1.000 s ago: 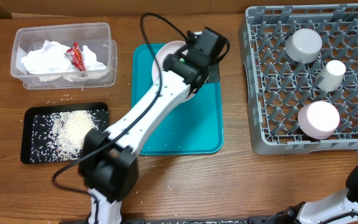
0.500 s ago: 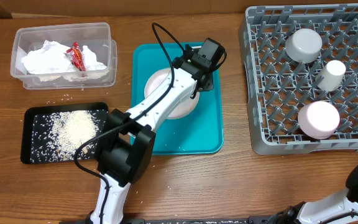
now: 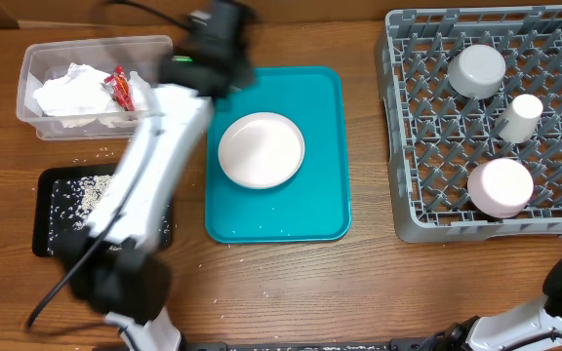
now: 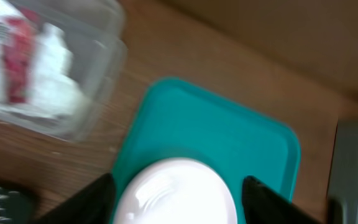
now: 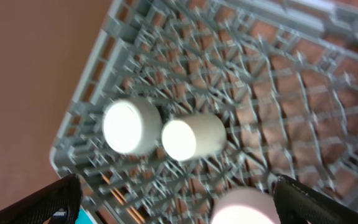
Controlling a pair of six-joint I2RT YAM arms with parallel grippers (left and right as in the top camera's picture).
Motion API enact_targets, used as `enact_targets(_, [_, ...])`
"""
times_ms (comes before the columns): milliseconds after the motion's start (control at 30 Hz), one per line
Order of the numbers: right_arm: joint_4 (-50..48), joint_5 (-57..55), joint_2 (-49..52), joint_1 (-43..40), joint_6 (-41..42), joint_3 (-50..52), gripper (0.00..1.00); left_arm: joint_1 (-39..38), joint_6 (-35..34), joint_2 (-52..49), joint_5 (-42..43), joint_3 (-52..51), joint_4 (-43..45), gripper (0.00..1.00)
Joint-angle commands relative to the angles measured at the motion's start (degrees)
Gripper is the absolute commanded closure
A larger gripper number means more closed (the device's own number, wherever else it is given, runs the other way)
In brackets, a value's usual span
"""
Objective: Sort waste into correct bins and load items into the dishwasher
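White plate [image 3: 261, 149], round and plain with a low rim, lay flat near the middle of the teal tray [image 3: 320, 97] on the wooden table [image 3: 379, 292], well apart from the grey dish rack [image 3: 437, 219] at the right. The left wrist view cut off its near edge.

The left arm was a blurred streak overhead and hid part of the black tray [image 3: 47, 234] of rice grains [image 3: 76, 190]. The left gripper [image 4: 178, 186] had its fingers spread apart and held nothing. The right gripper [image 5: 176, 183] hung over the rack, spread wide and empty.

In the rack sat a grey bowl [image 3: 476, 70], a white cup [image 3: 521, 115] and a larger pale pink dish [image 3: 501, 187]. The clear tub [image 3: 42, 54] held crumpled napkins [image 3: 66, 95] and a red wrapper [image 3: 120, 88].
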State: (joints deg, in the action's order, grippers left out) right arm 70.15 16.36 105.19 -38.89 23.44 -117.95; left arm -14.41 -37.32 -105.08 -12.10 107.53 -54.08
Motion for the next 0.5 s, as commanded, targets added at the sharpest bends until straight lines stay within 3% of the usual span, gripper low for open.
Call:
enact_targets(0, [-2.38, 4.83, -0.26, 0.2, 1.03, -0.46, 0.0, 6.4, -0.66, 4.92, -0.87, 1.05, -1.4, 0.0])
enact_targets(133, [-2.19, 17.97, -0.17, 0.96, -0.04, -0.46, 0.0, 13.29, -0.61, 5.9, 1.31, 1.03, -3.21, 0.0])
enact_targets(233, [-1.73, 25.2, -0.17, 4.92, -6.64, -0.28, 0.0, 16.87, -0.59, 5.44, 1.55, 0.96, -5.07, 0.0])
enact_targets(367, [-1.57, 24.59, -0.09, 15.19, -13.64, 0.7, 0.01, 19.93, -0.61, 5.31, 1.57, 0.96, -6.05, 0.0])
enact_targets(467, [-2.14, 16.83, 0.85, 25.42, -14.71, 1.07, 0.08, 20.87, -0.61, 5.31, 1.57, 0.96, -6.08, 0.0])
